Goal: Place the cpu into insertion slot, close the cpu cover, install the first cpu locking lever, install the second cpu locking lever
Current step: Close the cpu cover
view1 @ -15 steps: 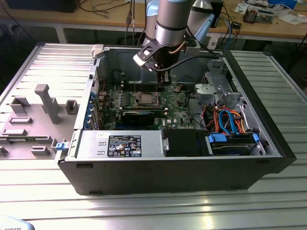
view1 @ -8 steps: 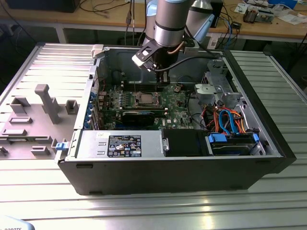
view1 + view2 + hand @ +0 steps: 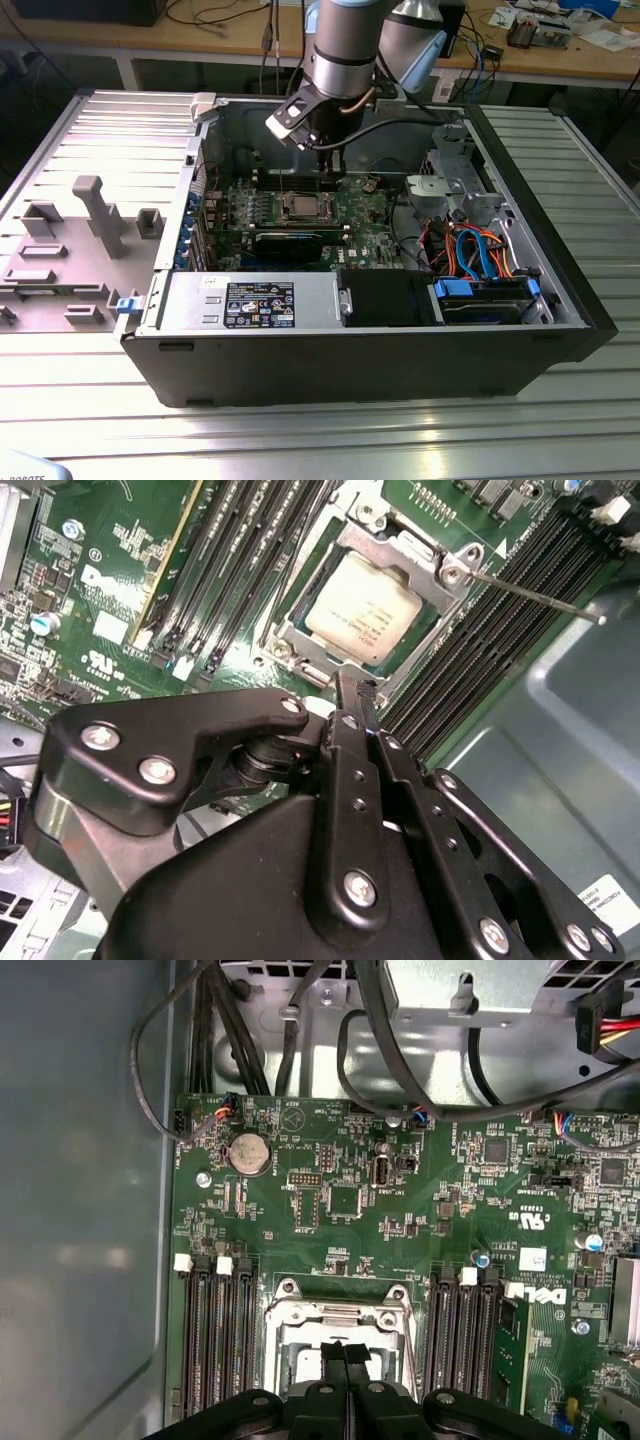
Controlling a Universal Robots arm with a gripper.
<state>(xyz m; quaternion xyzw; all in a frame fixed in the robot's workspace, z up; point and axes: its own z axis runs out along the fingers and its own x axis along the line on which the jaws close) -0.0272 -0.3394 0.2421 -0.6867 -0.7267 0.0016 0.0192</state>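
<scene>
Hovering by the closed cpu cover (image 3: 300,632), jaws together

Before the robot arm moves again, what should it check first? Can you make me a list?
1. The cpu sits in the insertion slot: ok.
2. The cpu cover lies flat around the chip: ok.
3. One locking lever is tucked in: not ok, it sticks out over the memory slots.
4. The other lever is latched: cannot tell, the gripper hides that side.
5. Gripper is shut, with its tip beside the socket: ok.
</scene>
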